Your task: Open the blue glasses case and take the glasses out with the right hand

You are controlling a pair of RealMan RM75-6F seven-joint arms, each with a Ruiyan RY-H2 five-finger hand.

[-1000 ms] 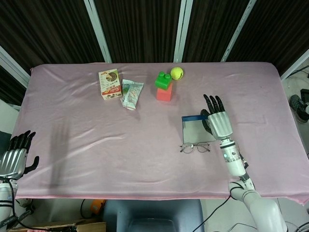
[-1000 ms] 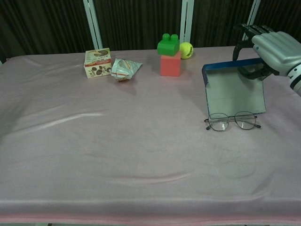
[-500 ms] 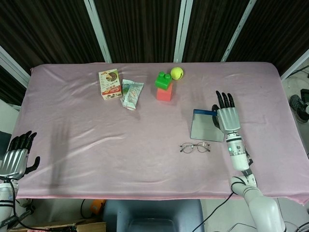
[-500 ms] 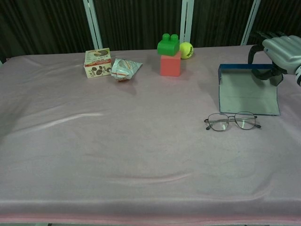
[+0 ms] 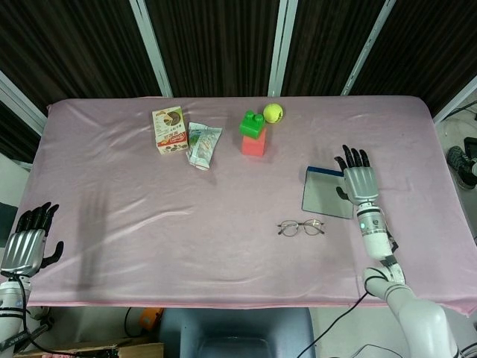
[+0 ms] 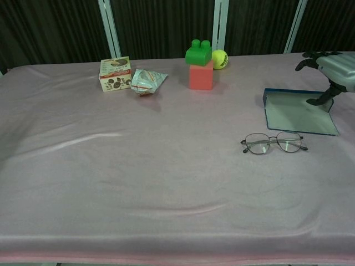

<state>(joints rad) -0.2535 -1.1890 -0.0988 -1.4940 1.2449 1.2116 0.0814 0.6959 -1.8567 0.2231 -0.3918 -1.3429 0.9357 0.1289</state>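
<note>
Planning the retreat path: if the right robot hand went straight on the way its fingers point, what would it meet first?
The right robot hand points toward the far table edge, past the case. Only bare cloth shows ahead, so the way looks free, though its height above the table is unclear.

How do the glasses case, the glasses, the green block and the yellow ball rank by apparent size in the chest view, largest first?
1. Glasses case, clearly widest.
2. Glasses.
3. Green block.
4. Yellow ball, smallest.
The block and ball sit farther from the camera, so their true sizes against the nearer items stay unsure.
</note>
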